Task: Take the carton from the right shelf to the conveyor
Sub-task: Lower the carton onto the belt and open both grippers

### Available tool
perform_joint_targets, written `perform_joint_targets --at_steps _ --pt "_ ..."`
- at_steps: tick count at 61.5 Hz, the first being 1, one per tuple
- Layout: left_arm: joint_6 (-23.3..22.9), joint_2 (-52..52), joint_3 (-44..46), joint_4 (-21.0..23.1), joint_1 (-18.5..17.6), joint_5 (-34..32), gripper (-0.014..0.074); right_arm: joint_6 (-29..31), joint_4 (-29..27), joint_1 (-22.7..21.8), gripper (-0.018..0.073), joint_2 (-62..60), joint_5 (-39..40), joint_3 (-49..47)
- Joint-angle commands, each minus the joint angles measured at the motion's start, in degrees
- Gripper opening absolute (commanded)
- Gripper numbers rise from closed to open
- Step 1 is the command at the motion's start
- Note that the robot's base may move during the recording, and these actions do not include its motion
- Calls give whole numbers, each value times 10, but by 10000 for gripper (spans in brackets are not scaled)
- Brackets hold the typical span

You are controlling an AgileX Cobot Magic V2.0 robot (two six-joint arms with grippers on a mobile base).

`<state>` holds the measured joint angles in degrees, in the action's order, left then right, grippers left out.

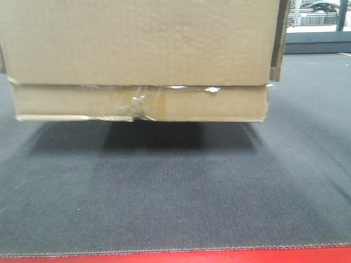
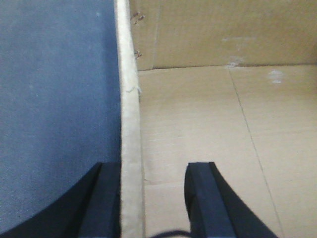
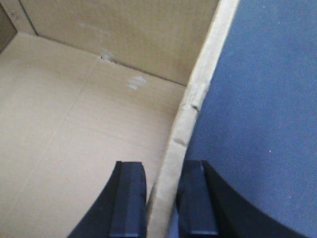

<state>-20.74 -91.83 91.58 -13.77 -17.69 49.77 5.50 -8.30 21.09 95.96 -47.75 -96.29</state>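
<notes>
The brown carton [image 1: 137,44] fills the upper front view, over the dark grey conveyor [image 1: 175,192], with a shadow under its taped lower seam; whether it touches the belt I cannot tell. My left gripper [image 2: 153,166] straddles the carton's [image 2: 208,114] left wall. Its outer finger lies against the wall and its inner finger stands well apart inside, so it is open. My right gripper [image 3: 161,166] pinches the carton's [image 3: 74,114] right wall, one finger on each side. The carton's inside is empty. The right shelf is out of view.
A red edge strip [image 1: 175,256] runs along the belt's near edge. Belt surface shows outside the carton's walls in both wrist views [image 2: 54,99] [image 3: 262,99]. A bright background with dark framing [image 1: 318,16] lies beyond the belt at the far right.
</notes>
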Motion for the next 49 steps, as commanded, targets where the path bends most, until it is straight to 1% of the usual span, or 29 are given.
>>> perform_joint_targets --at_steps 1,2,3,5,6,12,13,14,19,28,32,36,39,43,44,47,49 --pt "17 -6 6 26 -3 -22 143 16 2 0 94 0 45 -4" --pt "17 -8 6 26 -3 -22 172 16 2 0 127 0 45 -4" --pt "17 -8 6 26 -3 -22 203 16 2 0 179 0 45 -4" --pt "18 -9 6 26 -3 -22 288 16 2 -1 254 0 45 -4" --pt "18 -9 6 26 -3 -24 344 16 2 -1 312 0 45 -4" --pt "19 -5 6 24 -3 -28 594 16 2 -1 540 0 45 -4" --pt "21 -3 6 24 -3 -28 631 16 2 -1 565 0 45 -4" --pt "22 -2 8 24 -3 -28 618 16 2 -1 580 0 45 -4" --pt "27 9 11 24 -3 -28 567 16 2 -1 568 -5 38 -4" --pt "29 45 14 17 -3 -26 561 16 2 -1 558 -28 36 -4" --pt "43 66 14 17 -3 -22 561 16 2 -1 553 -45 36 -4" --pt "67 90 14 17 -1 -17 559 16 2 -2 517 -66 36 -4" --pt "82 105 14 17 2 -12 550 16 2 -6 454 -84 34 -4" --pt "98 127 12 17 13 -1 520 16 2 -15 331 -104 26 -4" --pt "103 134 10 17 16 1 503 16 2 -19 284 -111 23 -4" --pt "105 150 -1 17 31 3 452 16 2 -31 183 -127 14 -4" --pt "107 163 -13 17 44 1 394 16 2 -41 101 -137 8 -3"
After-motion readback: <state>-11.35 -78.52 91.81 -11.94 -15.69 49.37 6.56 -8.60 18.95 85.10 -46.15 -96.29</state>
